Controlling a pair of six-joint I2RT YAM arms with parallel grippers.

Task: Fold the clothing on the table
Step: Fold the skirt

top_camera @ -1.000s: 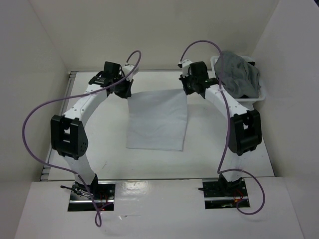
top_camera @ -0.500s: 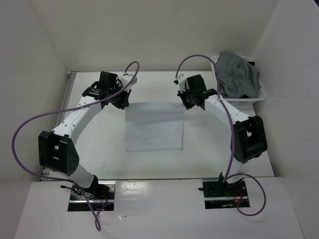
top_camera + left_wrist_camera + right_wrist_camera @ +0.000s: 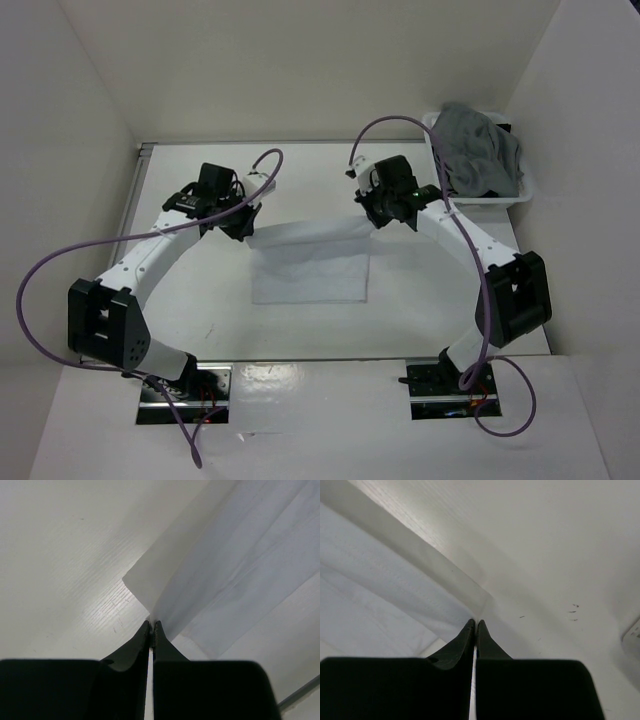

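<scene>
The table (image 3: 420, 290) is smooth and white, with a faint grain and a soft sheen. The rail (image 3: 144, 150) at its far left corner is bare metal. The white cloth (image 3: 310, 265) is thin, matt and lightly creased. The basket (image 3: 507, 203) is white plastic and the grey fabric (image 3: 480, 150) in it is matt. The left gripper (image 3: 151, 626) has matt black fingers (image 3: 135, 650).

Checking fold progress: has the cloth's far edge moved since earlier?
Yes: the far edge of the cloth moved toward the near edge, away from the far rail of the table.
</scene>
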